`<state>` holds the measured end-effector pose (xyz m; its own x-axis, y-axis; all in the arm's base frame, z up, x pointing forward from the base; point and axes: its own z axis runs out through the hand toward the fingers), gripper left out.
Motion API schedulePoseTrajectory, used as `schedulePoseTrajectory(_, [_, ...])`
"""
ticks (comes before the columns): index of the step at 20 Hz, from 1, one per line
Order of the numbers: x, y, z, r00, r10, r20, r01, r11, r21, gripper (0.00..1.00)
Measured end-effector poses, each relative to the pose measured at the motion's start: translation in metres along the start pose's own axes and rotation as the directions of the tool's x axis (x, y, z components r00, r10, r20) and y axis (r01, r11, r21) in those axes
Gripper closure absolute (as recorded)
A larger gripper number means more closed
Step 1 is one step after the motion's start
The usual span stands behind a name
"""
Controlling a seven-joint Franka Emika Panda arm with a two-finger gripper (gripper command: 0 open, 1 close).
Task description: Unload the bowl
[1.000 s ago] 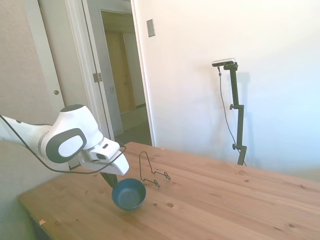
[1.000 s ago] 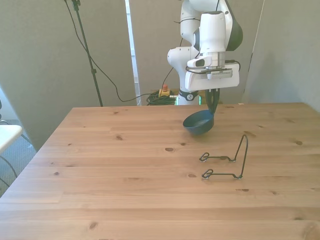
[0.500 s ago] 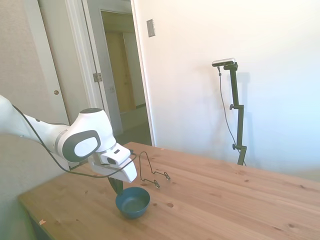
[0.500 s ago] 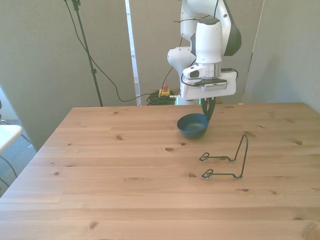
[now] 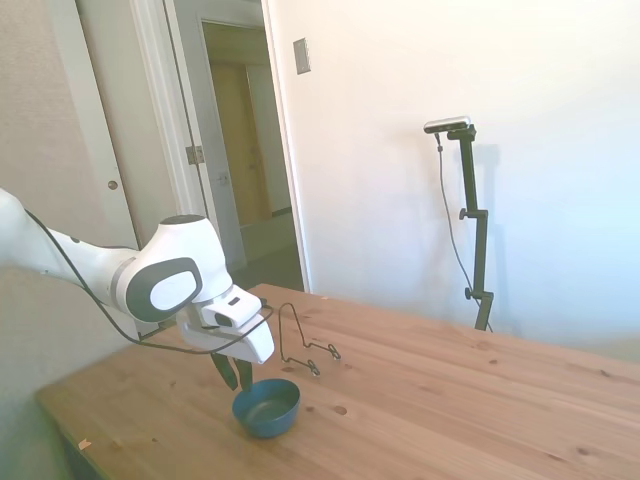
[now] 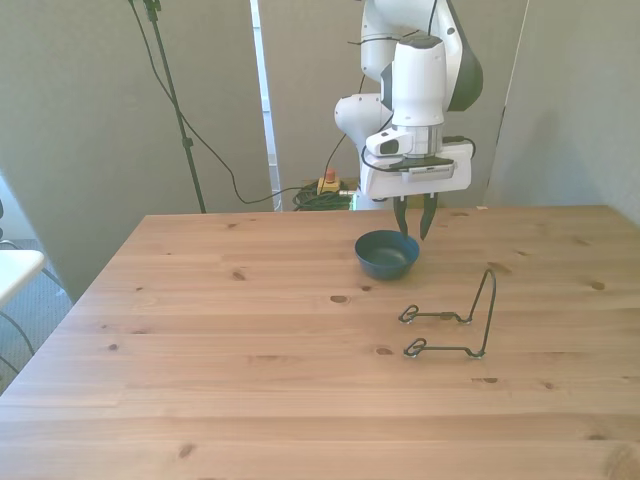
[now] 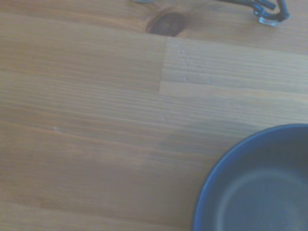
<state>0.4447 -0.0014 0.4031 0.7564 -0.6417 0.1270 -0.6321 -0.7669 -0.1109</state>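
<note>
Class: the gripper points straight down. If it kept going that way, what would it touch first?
Most likely the far rim of the bowl, since the open gripper hangs just above it. Depth is unclear, so it might slip past onto the wooden table.

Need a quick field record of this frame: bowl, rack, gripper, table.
bowl: dark teal-blue bowl, upright on the table, empty, off the rack
rack: thin black wire rack, nothing on it, toward the front view's right of the bowl and apart from it
gripper: gripper just above the bowl's far rim, jaws open, holding nothing
table: wooden table
</note>
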Motion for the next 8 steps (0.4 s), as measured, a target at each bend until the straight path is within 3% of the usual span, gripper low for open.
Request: schedulePoseTrajectory(8, [-0.019, -0.002, -0.029, 0.994, 0.096, -0.058, -0.098, 0.995, -0.027, 0.00])
